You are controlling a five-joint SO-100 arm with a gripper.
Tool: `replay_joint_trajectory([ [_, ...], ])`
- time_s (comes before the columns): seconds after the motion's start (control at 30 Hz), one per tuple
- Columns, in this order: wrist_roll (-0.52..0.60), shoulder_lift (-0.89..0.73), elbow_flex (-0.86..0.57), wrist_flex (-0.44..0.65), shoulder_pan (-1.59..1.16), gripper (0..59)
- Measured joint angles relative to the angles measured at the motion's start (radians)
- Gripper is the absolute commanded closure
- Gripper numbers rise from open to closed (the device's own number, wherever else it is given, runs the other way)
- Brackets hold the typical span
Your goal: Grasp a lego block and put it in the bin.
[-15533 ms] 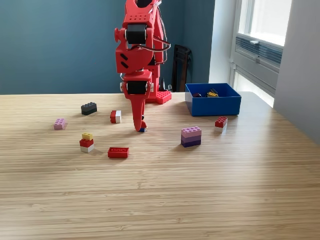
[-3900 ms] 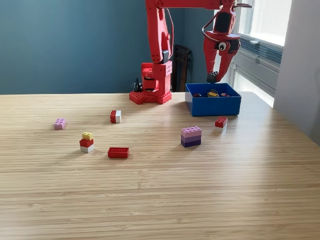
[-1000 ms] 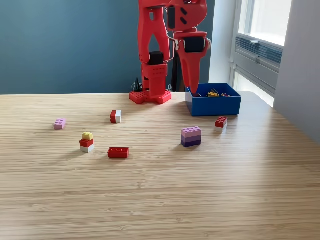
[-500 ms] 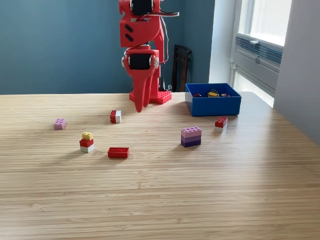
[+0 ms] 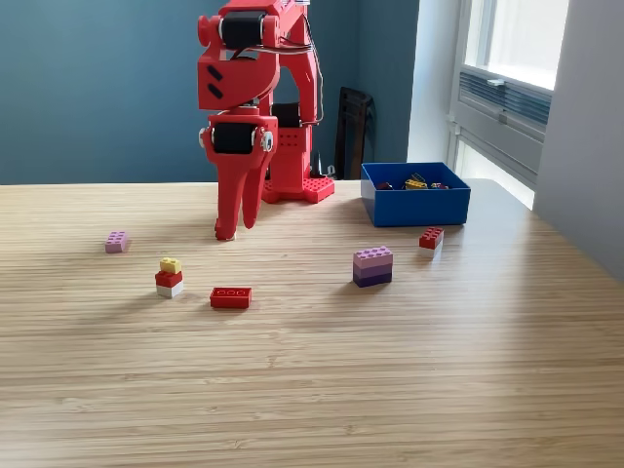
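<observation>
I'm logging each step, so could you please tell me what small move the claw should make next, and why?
Probably move down toward the small red-and-white lego block. The red claw points down at the wooden table in front of that block, mostly hiding it, so the grip cannot be confirmed. The blue plastic bin lies off to the exterior view's right.

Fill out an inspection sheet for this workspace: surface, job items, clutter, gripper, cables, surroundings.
Surface: wooden table, bare at the front.
Job's things: blue bin at the exterior view's right rear, some blocks inside. Loose on the table: pink block, yellow-red-white stack, flat red block, pink-purple stack, red-and-white block.
Clutter: nothing seen.
Gripper: red gripper points down, tips near the table; a block behind the tips is mostly hidden; part open.
Cables: dark wires on the upper arm.
Surroundings: teal wall, window, dark object behind the arm base.
</observation>
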Motion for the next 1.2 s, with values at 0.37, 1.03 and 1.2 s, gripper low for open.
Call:
replay_joint_trajectory([
  [0.37,-0.026,-0.253,-0.253,0.055,0.012,27.6],
  [1.03,0.003,-0.637,-0.704,0.285,0.012,30.8],
  [1.2,0.012,-0.695,-0.761,0.295,0.012,31.1],
])
